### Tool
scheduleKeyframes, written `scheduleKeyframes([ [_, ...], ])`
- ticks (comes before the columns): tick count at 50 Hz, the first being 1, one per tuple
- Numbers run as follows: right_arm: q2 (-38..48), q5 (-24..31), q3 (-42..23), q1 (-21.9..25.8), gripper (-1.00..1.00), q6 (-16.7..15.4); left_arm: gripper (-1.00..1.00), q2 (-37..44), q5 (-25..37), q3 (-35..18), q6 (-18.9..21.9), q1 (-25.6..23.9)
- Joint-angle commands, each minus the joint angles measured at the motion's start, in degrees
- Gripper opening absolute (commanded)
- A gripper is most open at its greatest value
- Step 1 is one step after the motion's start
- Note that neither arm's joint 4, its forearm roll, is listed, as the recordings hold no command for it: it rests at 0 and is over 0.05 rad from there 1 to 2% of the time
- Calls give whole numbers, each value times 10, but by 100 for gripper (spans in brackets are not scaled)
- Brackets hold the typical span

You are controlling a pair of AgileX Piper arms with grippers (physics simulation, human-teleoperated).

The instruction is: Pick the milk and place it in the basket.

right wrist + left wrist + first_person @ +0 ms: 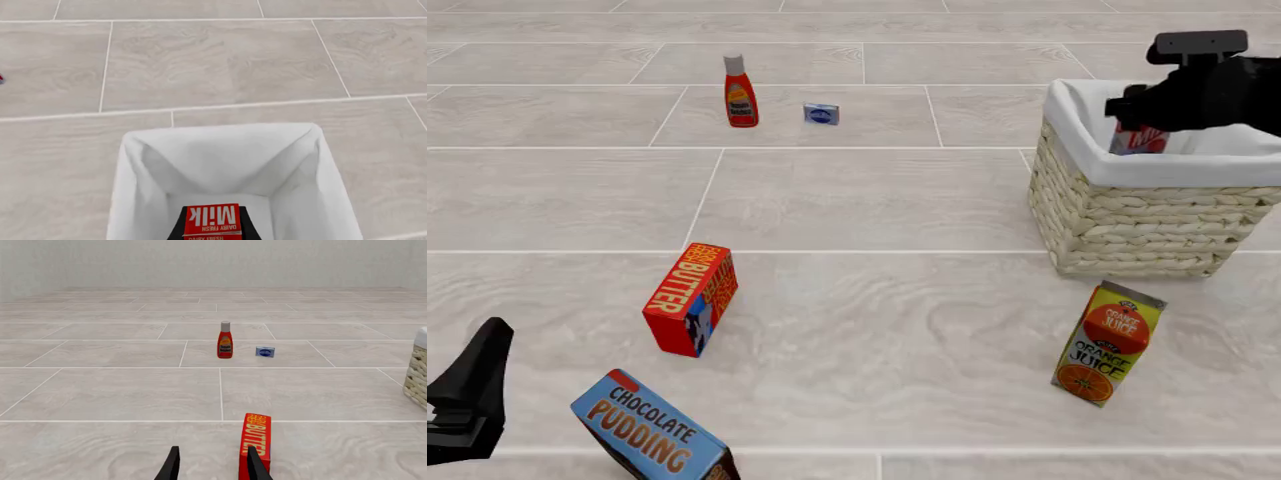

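One view, the right wrist, reads "Milk Dairy Fresh" on the milk (212, 220), clamped in the right gripper (212, 231) above the basket (133, 165); the left gripper (212, 464) gapes.

woven cream wicker, rough and ribbed, on the basket (1134, 225), with smooth matt white cloth liner (227, 160) folded over its rim. printed card on the milk (212, 220). pale wood-grain tiles, faintly sheened, across the floor (868, 200).

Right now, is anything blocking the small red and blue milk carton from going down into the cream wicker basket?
Nothing visible. The right gripper holds the small red and blue milk carton over the cream wicker basket, whose white liner looks bare.
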Motion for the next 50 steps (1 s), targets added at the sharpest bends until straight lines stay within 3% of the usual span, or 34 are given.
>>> scheduleKeyframes([
  [1,13,-9,-11,-7,-100,7,100,0,0,0,0,0],
  [25,9,-6,-9,-16,-100,5,100,0,0,0,0,0],
  [26,7,-5,-8,-16,100,6,100,0,0,0,0,0],
  [50,-56,8,6,-12,100,11,100,0,0,0,0,0],
])
